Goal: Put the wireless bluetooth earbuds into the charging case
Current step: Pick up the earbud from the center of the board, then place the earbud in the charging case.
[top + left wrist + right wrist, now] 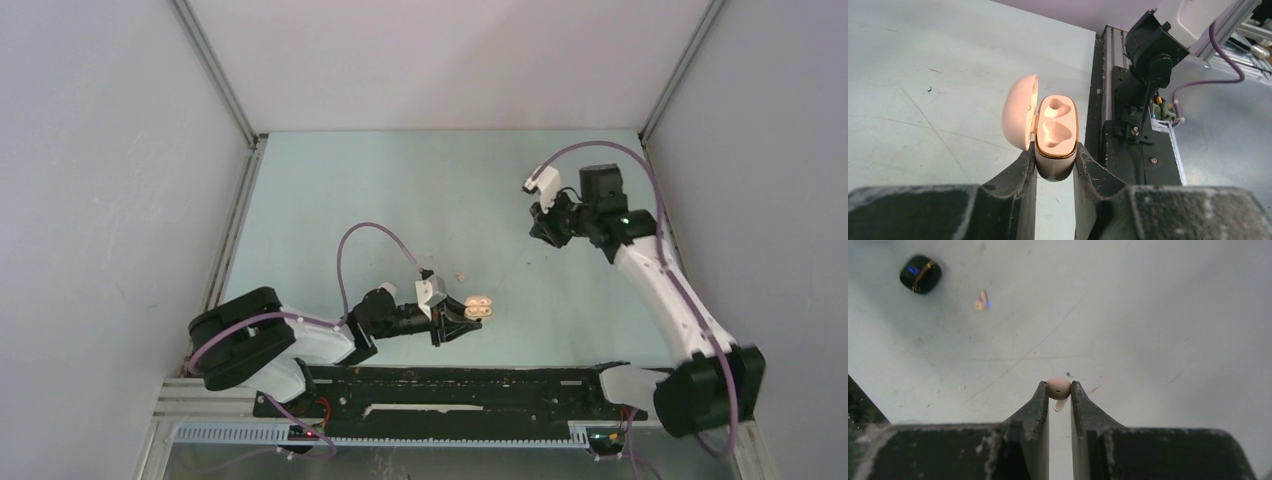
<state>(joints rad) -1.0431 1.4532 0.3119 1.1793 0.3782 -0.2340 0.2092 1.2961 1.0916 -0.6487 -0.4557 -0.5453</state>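
The beige-pink charging case (pixel 1055 132) stands upright with its lid (pixel 1020 112) swung open to the left, showing two empty moulded wells. My left gripper (pixel 1054 151) is shut on the case's lower body. From above, the case (pixel 478 308) sits at the left gripper (pixel 458 322) near the table's front middle. In the right wrist view, a beige-pink earbud (pixel 1058 388) is pinched at the fingertips of my right gripper (pixel 1059 385), its stem pointing down between the jaws. Another beige-pink earbud (pixel 980 302) lies loose on the table (pixel 461 276), just beyond the case.
A small dark rounded object (pixel 920 274) with a gold band and blue glints lies on the table past the loose earbud. A black rail (pixel 450 385) runs along the near edge. White walls enclose the pale green table (pixel 400 190) on three sides.
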